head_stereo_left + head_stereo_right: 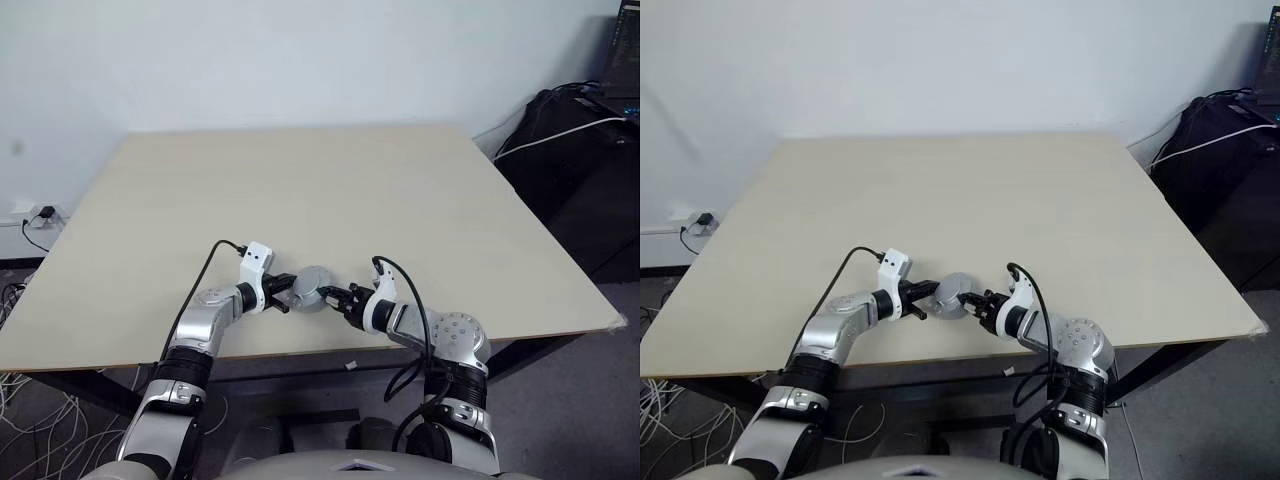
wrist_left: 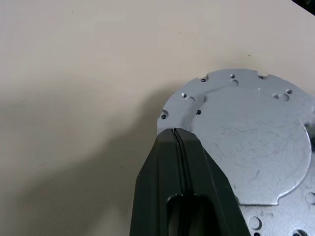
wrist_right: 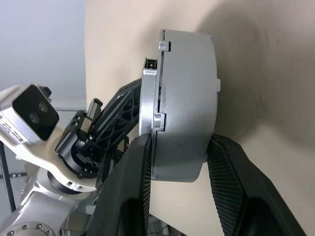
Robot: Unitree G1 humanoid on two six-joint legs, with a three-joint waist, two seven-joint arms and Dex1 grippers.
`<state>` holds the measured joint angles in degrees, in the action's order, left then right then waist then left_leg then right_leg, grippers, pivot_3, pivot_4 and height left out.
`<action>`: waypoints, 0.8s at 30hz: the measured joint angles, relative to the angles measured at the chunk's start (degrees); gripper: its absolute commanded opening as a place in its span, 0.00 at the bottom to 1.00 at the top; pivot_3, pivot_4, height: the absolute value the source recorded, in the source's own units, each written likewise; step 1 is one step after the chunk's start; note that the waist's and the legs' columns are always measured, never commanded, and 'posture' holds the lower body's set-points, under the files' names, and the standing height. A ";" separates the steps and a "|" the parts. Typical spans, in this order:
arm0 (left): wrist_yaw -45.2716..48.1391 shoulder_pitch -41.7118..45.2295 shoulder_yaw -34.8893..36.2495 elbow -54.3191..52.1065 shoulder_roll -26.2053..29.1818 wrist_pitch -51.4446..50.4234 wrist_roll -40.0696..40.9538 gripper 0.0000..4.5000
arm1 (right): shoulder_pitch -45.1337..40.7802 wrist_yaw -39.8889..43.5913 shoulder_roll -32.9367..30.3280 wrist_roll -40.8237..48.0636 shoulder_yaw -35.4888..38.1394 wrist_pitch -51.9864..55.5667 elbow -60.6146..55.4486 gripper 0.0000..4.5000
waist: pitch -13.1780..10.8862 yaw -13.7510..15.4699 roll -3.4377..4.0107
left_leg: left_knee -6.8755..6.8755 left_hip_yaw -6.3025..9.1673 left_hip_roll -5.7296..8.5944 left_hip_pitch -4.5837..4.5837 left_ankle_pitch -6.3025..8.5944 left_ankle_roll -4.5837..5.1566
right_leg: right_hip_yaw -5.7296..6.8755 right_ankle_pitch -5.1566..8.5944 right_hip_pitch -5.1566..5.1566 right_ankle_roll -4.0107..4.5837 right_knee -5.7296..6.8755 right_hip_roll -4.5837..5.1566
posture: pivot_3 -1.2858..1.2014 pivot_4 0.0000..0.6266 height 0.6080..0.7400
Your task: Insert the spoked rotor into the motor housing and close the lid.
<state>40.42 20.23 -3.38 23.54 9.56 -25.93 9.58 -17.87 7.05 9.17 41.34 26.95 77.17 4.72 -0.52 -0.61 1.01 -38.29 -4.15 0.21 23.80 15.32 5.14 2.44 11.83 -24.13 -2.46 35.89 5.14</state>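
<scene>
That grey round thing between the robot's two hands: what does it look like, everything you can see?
The motor housing is a thick, matt silver-grey metal puck, assembled from a flat plate with small holes and rim notches on a deeper drum. It is held on edge above the pale table, near its front edge. The right end effector clamps its two faces; the left end effector, fingers shut, presses against the plate's edge.

Surface (image 1: 330,190): pale beige, matte, rectangular top, standing against a white wall. Contents: one round grey metal motor housing (image 1: 312,288), near the front edge, about midway along it. Whether it rests on the top cannot be told.
</scene>
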 measured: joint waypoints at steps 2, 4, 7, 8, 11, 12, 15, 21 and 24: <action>-0.16 -0.20 0.03 -0.28 -0.06 -0.03 0.01 0.00 | 0.01 -0.05 0.00 0.09 0.06 -0.47 0.01 0.30 | 0.00 0.00 0.00 | 0.00 0.00 0.05 -0.01 -0.01 0.04 | 0.00 0.00 0.00 -0.01 0.00 -0.01 | 0.52 0.00 1.00; -0.29 -0.27 0.03 -0.40 -0.10 -0.06 0.01 0.00 | 0.01 -0.09 0.00 0.12 0.07 -0.61 0.00 0.30 | 0.00 -0.02 0.00 | 0.00 0.00 0.09 -0.01 -0.01 0.07 | -0.01 -0.01 0.02 -0.02 0.00 0.00 | 0.52 0.00 1.00; -0.36 -0.27 0.03 -0.41 -0.15 -0.09 0.01 0.00 | 0.01 -0.13 -0.01 0.12 0.06 -0.75 0.00 0.30 | 0.00 -0.03 0.00 | 0.00 0.00 0.13 -0.02 -0.02 0.11 | -0.01 -0.01 0.13 -0.03 0.00 0.02 | 0.52 0.00 1.00; -0.36 -0.27 0.03 -0.42 -0.15 -0.09 0.01 0.00 | 0.01 -0.15 -0.01 0.13 0.06 -0.77 0.00 0.30 | 0.00 -0.04 0.00 | 0.00 0.01 0.13 -0.03 -0.02 0.11 | 0.00 -0.01 0.28 -0.03 0.00 0.02 | 0.52 0.00 1.00; -0.37 -0.31 0.19 -0.43 -0.25 -0.04 0.12 0.00 | 0.01 -0.21 -0.01 0.17 0.06 -0.80 0.00 0.30 | 0.00 -0.04 0.00 | 0.00 0.02 0.13 -0.04 -0.02 0.11 | 0.00 -0.01 0.29 -0.03 0.00 0.04 | 0.52 0.00 1.00; -0.37 -0.66 0.69 -0.68 -0.47 0.18 0.50 0.00 | 0.01 -0.21 -0.01 0.24 0.05 -0.82 0.00 0.30 | 0.00 -0.07 0.00 | 0.00 0.02 0.13 -0.03 -0.03 0.11 | -0.01 -0.01 0.28 -0.03 0.00 0.05 | 0.52 0.00 1.00; -0.07 -3.00 2.59 -2.26 -1.14 0.70 2.61 0.00 | 0.03 -0.19 -0.03 0.67 0.11 -1.16 -0.01 0.30 | -0.01 -0.19 -0.01 | 0.06 0.02 0.12 -0.02 -0.03 0.10 | -0.02 -0.01 0.26 -0.03 -0.01 0.23 | 0.52 0.00 1.00; 3.64 -10.41 7.41 -11.68 -4.22 1.00 13.04 0.00 | 0.24 0.38 -0.09 3.31 0.82 -2.93 -0.81 0.30 | -0.10 -0.42 -0.04 | 0.10 0.03 0.10 0.01 -0.01 0.06 | -0.07 0.01 0.22 -0.01 -0.02 0.33 | 0.52 0.00 1.00; 5.88 -13.02 6.95 -21.00 -7.97 -0.87 21.11 0.00 | 0.06 -0.04 -0.09 3.45 0.03 -2.84 0.11 0.30 | -0.15 -0.15 -0.07 | 0.09 0.06 0.19 0.02 0.13 -0.17 | -0.13 0.02 -0.02 0.01 -0.06 0.44 | 0.52 0.00 1.00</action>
<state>46.31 7.21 3.56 2.54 1.60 -26.79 30.69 -17.81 7.01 9.08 44.79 26.98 74.34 4.83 -0.67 -0.76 0.94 -38.20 -4.10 0.40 23.82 15.46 4.97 2.31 11.85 -24.15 -2.46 35.83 5.58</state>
